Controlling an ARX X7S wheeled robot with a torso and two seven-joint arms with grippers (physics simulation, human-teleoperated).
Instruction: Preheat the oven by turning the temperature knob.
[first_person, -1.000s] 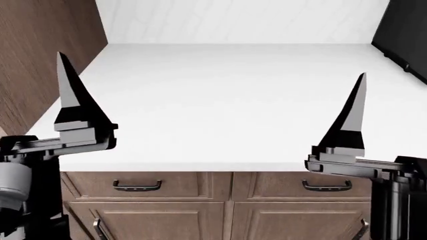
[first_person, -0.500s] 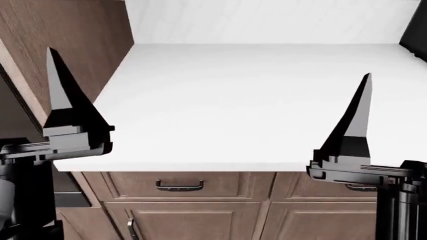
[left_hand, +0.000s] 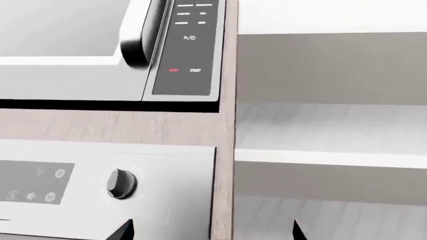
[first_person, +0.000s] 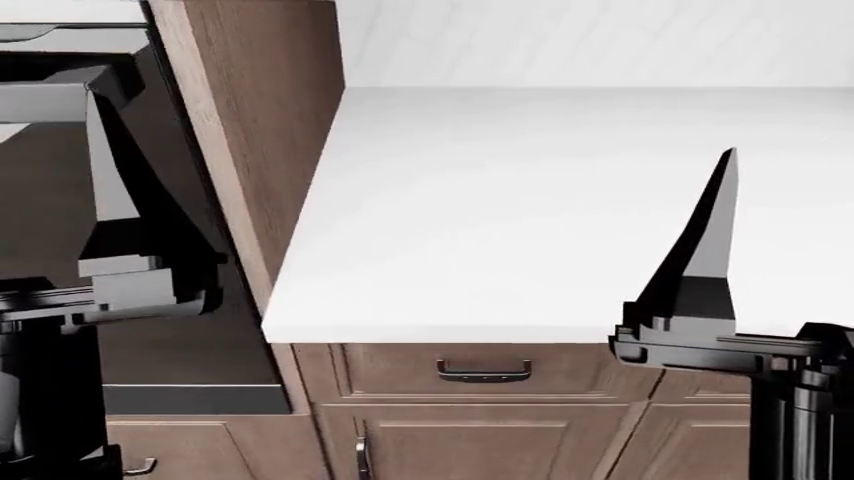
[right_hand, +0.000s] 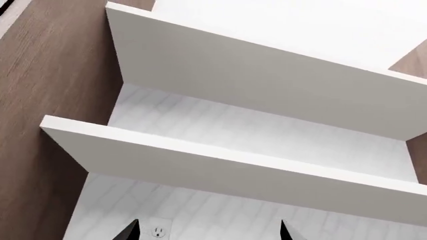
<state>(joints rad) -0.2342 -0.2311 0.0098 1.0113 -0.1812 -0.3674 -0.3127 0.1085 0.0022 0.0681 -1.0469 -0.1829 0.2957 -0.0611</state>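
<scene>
The left tool (left_hand: 210, 231) is standing wide, its two dark fingertips (left_hand: 124, 229) showing well apart in the left wrist view and gripping nothing; no part of it is touching the oven (left_hand: 167, 200). In that view the oven's steel control panel is lying just beyond the tips, carrying a round dark knob (left_hand: 121, 183) beside a grey strip of small icons (left_hand: 33, 182). Above the panel, past a band of wood, a second appliance (left_hand: 100, 50) is sitting with a bar handle (left_hand: 143, 35) and a dark strip reading START. To the side, white shelves (left_hand: 330, 157) are running along a pale wall.

The head view is showing none of the knob or panel; there the oven is appearing only as a dark door front with a bar handle at the far left, behind the raised left tool (first_person: 127, 240), bounded by a wooden side panel (first_person: 254, 130). The white bench (first_person: 534, 200) is spreading to the right, with wooden drawers (first_person: 454, 372) and dark handles (first_person: 483, 372) beneath it.

The right tool (right_hand: 207, 230) is also standing wide and empty, its tips well apart in the right wrist view, pointing up at white shelves (right_hand: 233, 170) and a wall outlet (right_hand: 159, 231). In the head view the right tool (first_person: 701, 270) is hanging over the bench edge.
</scene>
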